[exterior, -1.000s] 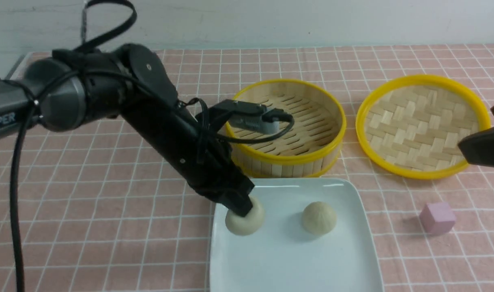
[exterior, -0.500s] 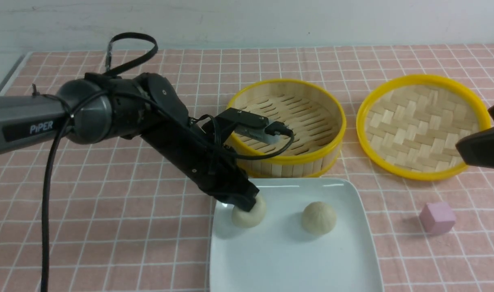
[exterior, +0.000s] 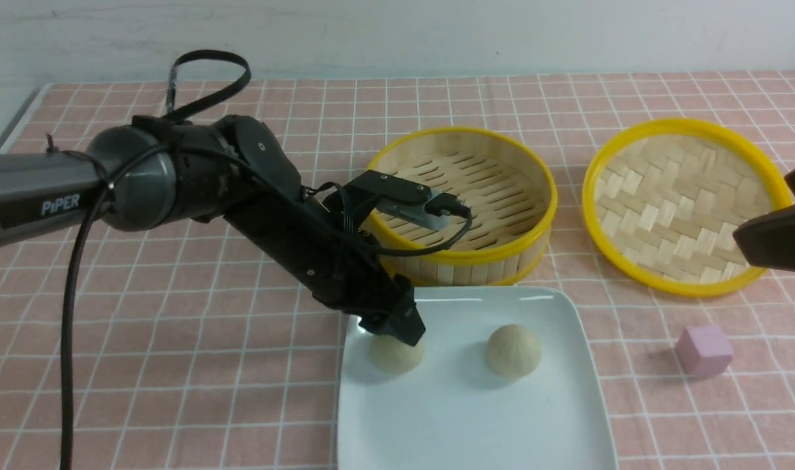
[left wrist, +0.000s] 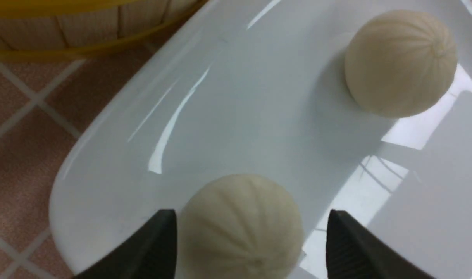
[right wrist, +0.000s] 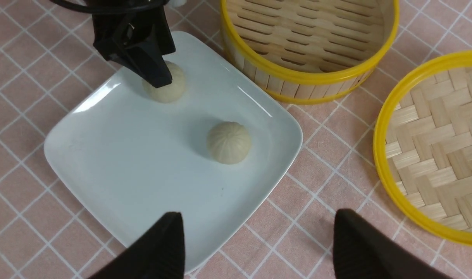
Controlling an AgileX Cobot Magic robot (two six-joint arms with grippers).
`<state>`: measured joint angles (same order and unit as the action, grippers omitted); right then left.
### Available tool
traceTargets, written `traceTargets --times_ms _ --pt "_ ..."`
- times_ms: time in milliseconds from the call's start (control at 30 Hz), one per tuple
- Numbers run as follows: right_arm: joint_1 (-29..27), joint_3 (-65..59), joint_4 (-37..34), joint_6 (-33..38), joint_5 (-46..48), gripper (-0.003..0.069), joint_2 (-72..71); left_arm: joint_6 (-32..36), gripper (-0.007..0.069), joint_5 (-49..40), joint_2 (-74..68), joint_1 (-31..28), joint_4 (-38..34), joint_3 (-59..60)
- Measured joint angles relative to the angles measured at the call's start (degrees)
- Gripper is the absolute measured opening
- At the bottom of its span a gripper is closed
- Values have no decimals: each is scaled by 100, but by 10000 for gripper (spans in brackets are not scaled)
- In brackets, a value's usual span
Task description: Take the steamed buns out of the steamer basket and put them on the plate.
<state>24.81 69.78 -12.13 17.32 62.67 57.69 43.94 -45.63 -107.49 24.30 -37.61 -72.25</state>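
Note:
Two cream steamed buns lie on the white plate [exterior: 469,424]: one [exterior: 513,351] near its middle, the other [exterior: 397,357] by its far left corner. My left gripper [exterior: 397,336] stands open just over that left bun [left wrist: 240,224]. Its black fingers straddle the bun, and a gap shows on one side. The steamer basket [exterior: 463,258] behind the plate holds nothing. My right gripper [right wrist: 258,219] is open and empty, hovering high up, to the right of the plate. From there I see both buns [right wrist: 229,141] [right wrist: 170,91] and the left gripper [right wrist: 158,79].
A shallow yellow-rimmed woven lid [exterior: 681,202] lies to the right of the basket. A small pink cube [exterior: 703,350] sits on the pink checked cloth to the right of the plate. The right gripper [exterior: 763,235] reaches in at the right edge.
My left gripper has opened and let go of the left bun, which now rests on the plate. The gripper has come down a little. The right arm has stayed still.

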Motion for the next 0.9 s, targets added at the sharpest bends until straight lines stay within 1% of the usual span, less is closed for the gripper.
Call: traceTargets --times_ms 100,200,300,400,433,467,500,533,600,633,667,800,867,900 --pt "0 0 -67 19 -5 504 0 -11 521 -31 443 0 -27 5" --pt "0 0 -91 46 -5 504 0 -82 521 122 1023 0 61 5" --pt "0 0 -107 110 -100 504 0 -644 521 675 1880 0 619 5" --pt "0 0 -82 128 -354 504 0 -1735 521 1109 2623 0 1616 5" --pt "0 0 -60 128 -476 504 0 -2165 521 1160 2862 0 2127 5" --pt "0 0 -28 128 -635 504 0 -2699 521 1153 3130 0 2826 5" --pt "0 0 -19 128 -661 504 0 -2789 521 1142 3212 0 2949 5" --pt "0 0 72 133 -903 504 0 -3532 521 1060 3480 0 3951 5" --pt "0 0 204 133 -1247 504 0 -4454 521 925 3809 0 5101 11" --pt "0 0 254 133 -1395 504 -10 -4714 521 864 3933 0 5400 11" --pt "0 0 375 126 -1616 504 -48 -5262 521 765 4110 0 5973 11" --pt "0 -7 722 -63 -2109 504 -271 -6012 521 453 4576 -6 6725 11" --pt "0 -7 1030 -266 -2243 504 -534 -6155 521 358 4770 -6 6878 11" --pt "0 -7 1059 -312 -2255 504 -563 -6151 521 351 4803 -6 6878 11"
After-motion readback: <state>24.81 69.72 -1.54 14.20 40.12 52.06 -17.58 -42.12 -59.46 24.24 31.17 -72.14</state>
